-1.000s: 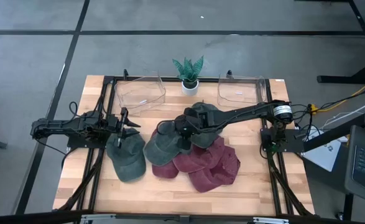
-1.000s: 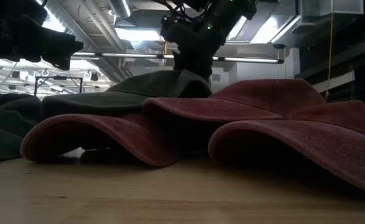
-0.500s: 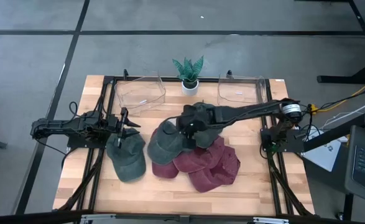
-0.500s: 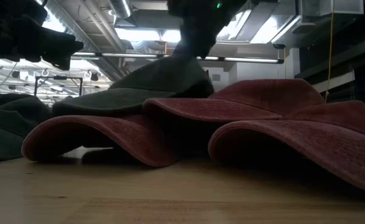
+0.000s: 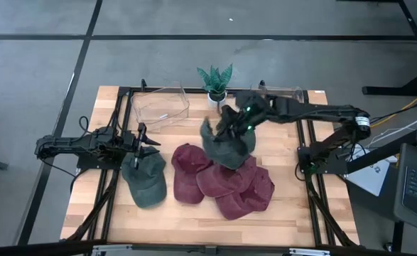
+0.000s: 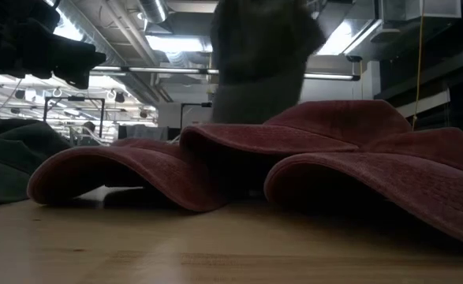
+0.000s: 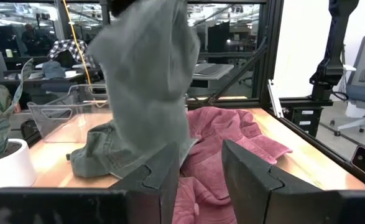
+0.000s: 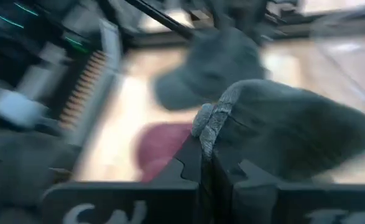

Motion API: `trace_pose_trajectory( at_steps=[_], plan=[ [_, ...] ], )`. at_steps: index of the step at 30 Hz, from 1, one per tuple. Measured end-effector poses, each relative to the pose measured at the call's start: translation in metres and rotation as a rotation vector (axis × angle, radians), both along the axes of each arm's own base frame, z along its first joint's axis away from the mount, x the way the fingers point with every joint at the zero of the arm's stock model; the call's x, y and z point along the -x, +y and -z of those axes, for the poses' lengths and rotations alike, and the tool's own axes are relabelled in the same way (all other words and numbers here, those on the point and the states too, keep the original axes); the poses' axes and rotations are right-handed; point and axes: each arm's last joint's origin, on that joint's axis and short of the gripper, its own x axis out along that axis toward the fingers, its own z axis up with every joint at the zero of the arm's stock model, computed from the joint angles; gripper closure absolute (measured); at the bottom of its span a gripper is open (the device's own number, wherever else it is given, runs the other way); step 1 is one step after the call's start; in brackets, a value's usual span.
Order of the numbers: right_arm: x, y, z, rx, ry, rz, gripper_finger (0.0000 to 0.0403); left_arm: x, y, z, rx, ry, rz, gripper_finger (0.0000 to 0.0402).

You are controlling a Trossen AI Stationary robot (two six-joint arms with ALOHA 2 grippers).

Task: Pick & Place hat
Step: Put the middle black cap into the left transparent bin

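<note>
**Inspector:** Carrying stage, on my reading. The right gripper (image 5: 231, 126) is pinched shut on a green hat (image 5: 226, 146), which hangs off the table above the red hats (image 5: 222, 181). The right wrist view confirms it: fabric is clamped between that arm's own fingers (image 8: 202, 163).

**Clerk:** And the left arm?

**Inspector:** The left gripper (image 5: 141, 142) waits at the left side, just over a second green hat (image 5: 145, 178) lying flat. Its wrist view shows the fingers (image 7: 247, 171) parted with nothing between them.

**Clerk:** Next requirement?

**Inspector:** Judged only from position: carry the hanging hat to one of the two clear bins, the left bin (image 5: 160, 107) or the right bin (image 5: 273, 101), at the far edge. The right one is nearer the gripper. The loose crown should clear the rim before release; it could drag or catch on the potted plant (image 5: 215, 84) between the bins.

**Clerk:** Surface and surroundings?

**Inspector:** Wooden table (image 5: 194, 213), light planks, black framing rails along both sides. Grey floor around it with dark seams. The low view shows ceiling ducts (image 6: 136, 71) and strip lights; the left wrist view shows a workshop with desks beyond.
</note>
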Motion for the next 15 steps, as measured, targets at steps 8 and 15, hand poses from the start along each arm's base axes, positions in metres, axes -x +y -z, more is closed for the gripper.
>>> trace_pose_trajectory(
  at_steps=[8,15],
  plan=[
    [0.007,0.001,-0.013,-0.098,-0.066,-0.094,0.0394,0.0,0.0,0.0,0.0,0.0,0.0,0.0286],
    [0.008,0.002,-0.014,-0.088,-0.08,-0.124,0.0392,0.0,0.0,0.0,0.0,0.0,0.0,0.0286]
  ],
)
